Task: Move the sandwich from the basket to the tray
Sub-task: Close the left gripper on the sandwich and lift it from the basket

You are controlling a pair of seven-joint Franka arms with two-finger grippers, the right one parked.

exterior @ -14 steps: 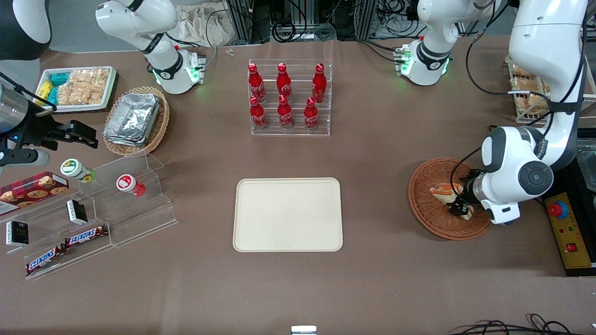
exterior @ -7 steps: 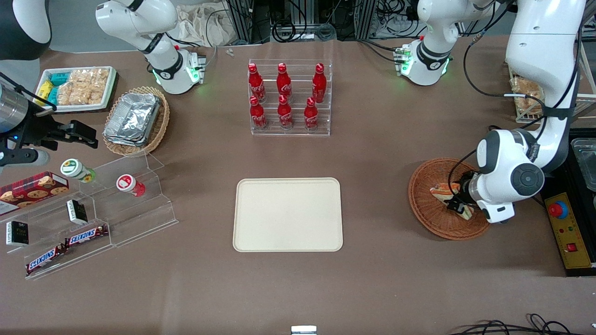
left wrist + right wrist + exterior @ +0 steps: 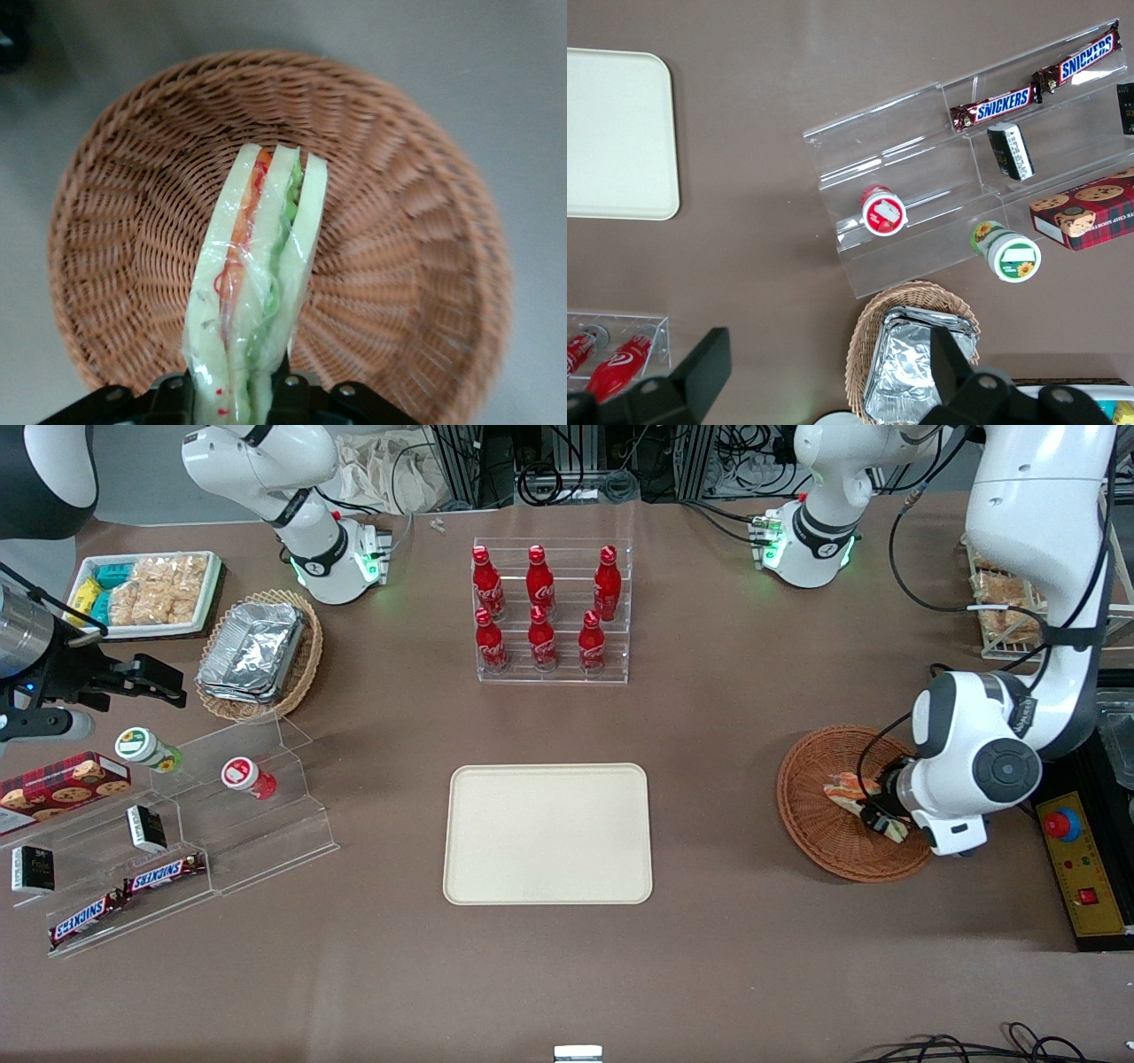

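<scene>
The left wrist view is showing the gripper pinching one end of the sandwich, with its white bread, orange and green layers and clear wrap. The front view is hiding most of this, because the arm is covering the gripper. There the sandwich is showing only as a small wedge over the basket, toward the working arm's end of the table. The tray is sitting well apart from it, with nothing on it.

Since a second ago, the sandwich is sitting a bit further right and the arm is tilting a little differently.

There is one sandwich, two baskets, one tray and six red bottles.
</scene>
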